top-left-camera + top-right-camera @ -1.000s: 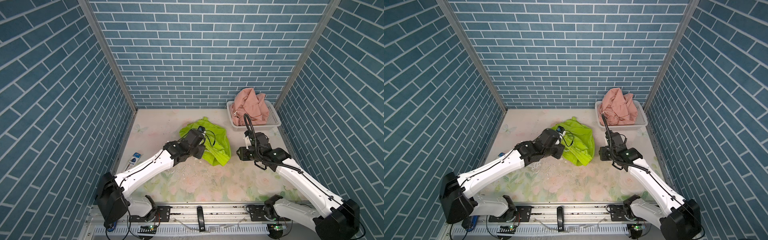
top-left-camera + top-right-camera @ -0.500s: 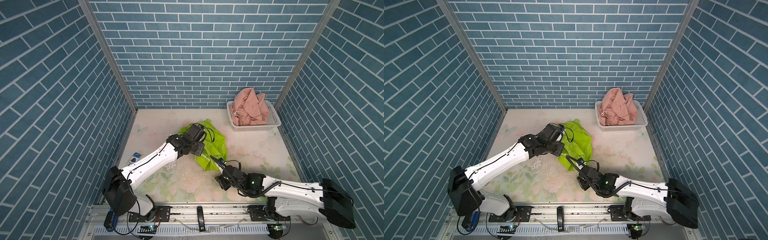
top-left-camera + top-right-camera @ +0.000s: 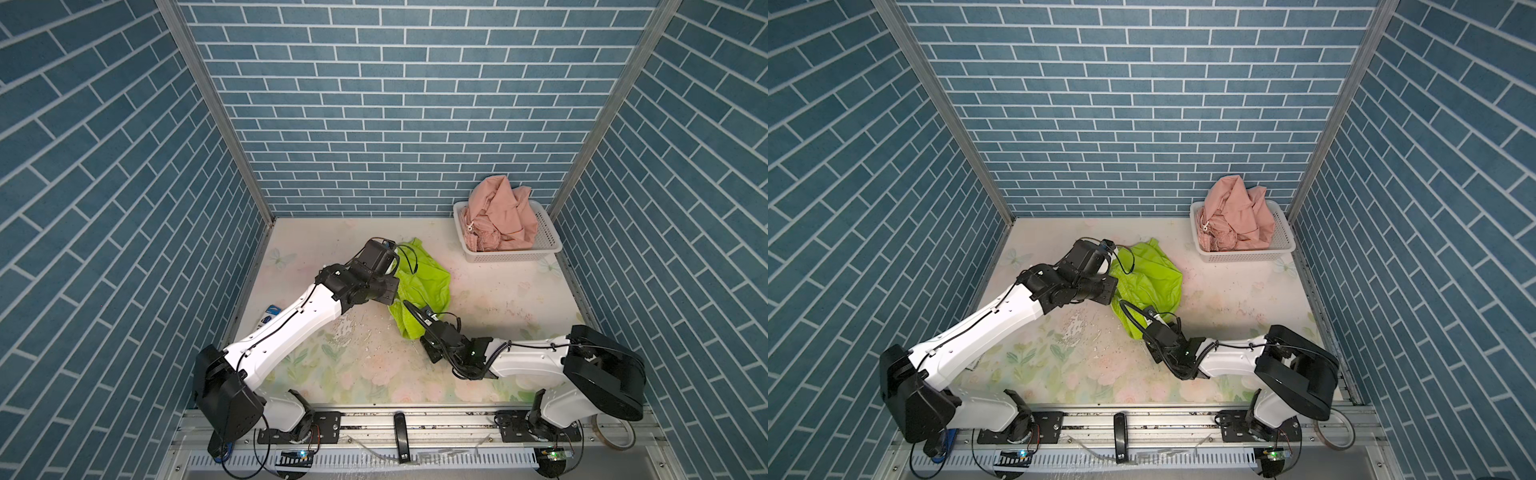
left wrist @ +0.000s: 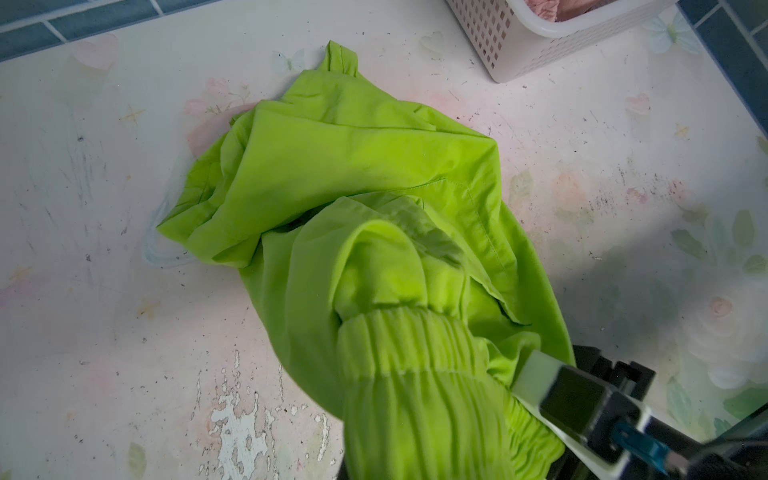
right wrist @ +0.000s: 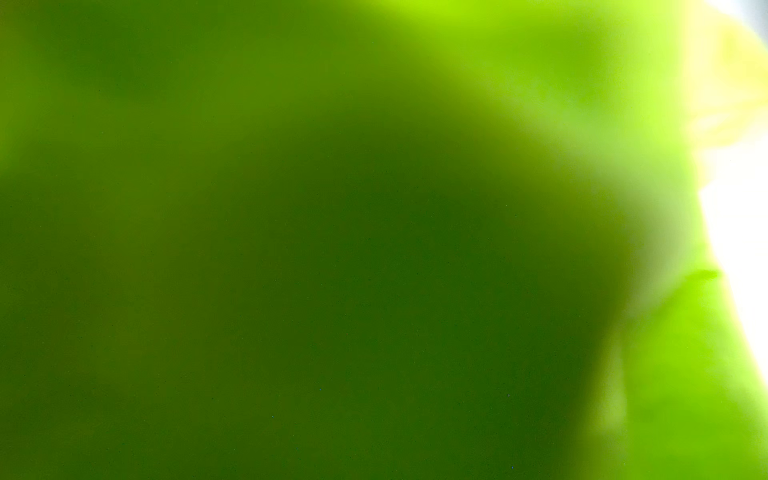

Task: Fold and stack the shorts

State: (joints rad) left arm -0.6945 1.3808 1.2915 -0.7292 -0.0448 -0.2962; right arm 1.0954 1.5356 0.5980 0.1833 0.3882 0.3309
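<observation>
In both top views, lime green shorts [image 3: 432,278] bunched in a heap near mid-worktop [image 3: 519,299], not spread flat, no fold made. Left end effector [image 3: 394,291] at the heap's left edge, tips hidden beneath its own wrist. Right end effector [image 3: 415,316] pushed into the near corner of the same heap; open or closed, cannot tell. At the far right corner, salmon pink shorts [image 3: 500,216] piled crumpled in the white perforated basket [image 3: 513,257], well apart from both arms.

In the left wrist view, clamped shut on the gathered elastic waistband [image 4: 415,353], fabric raised and draped from the grip, legs trailing rumpled on the worktop.

In the right wrist view, only blurred green cloth right against the lens; nothing of the jaws to be seen.

Judged early in the task: one pair merely held for straightening, the other not yet out of the basket. Left to do: flatten and fold the green, fetch and fold the pink, stack both.
</observation>
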